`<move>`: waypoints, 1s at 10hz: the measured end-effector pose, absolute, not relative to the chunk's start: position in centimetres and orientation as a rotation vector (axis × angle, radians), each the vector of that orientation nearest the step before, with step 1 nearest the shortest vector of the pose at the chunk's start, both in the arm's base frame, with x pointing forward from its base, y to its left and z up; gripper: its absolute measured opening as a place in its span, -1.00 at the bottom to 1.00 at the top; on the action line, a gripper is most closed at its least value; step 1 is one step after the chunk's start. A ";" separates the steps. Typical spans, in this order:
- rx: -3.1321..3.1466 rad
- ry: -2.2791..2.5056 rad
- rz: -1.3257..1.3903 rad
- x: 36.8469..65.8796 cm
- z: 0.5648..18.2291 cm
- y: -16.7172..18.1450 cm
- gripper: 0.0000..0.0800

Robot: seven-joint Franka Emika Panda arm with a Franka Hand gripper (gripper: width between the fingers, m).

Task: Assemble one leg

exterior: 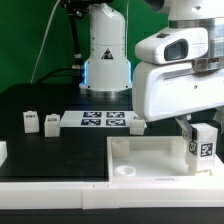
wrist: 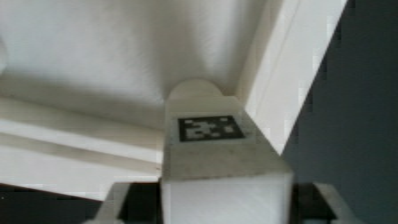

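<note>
My gripper (exterior: 201,133) is shut on a leg (exterior: 204,147), a small white block with a black-and-white tag on its face. It holds the leg upright over the right part of the large white tray (exterior: 150,150), near the tray's right rim. In the wrist view the leg (wrist: 214,135) stands out between the fingers (wrist: 132,204), its tagged end pointing into a corner of the tray (wrist: 98,60). Whether the leg touches the tray floor I cannot tell. Two more legs (exterior: 30,121) (exterior: 52,122) stand on the black table at the exterior view's left.
The marker board (exterior: 103,120) lies flat on the table behind the tray, with another white block (exterior: 135,124) at its right end. A round socket (exterior: 125,171) shows in the tray's front left corner. The robot base (exterior: 105,55) stands at the back.
</note>
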State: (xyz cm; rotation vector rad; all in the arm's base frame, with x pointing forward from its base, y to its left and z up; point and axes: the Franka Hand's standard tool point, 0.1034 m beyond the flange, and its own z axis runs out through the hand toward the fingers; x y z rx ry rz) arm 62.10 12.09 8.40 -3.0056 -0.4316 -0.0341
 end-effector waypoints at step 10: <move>-2.513 1.574 0.034 62.1 8.2 12.5 -0.25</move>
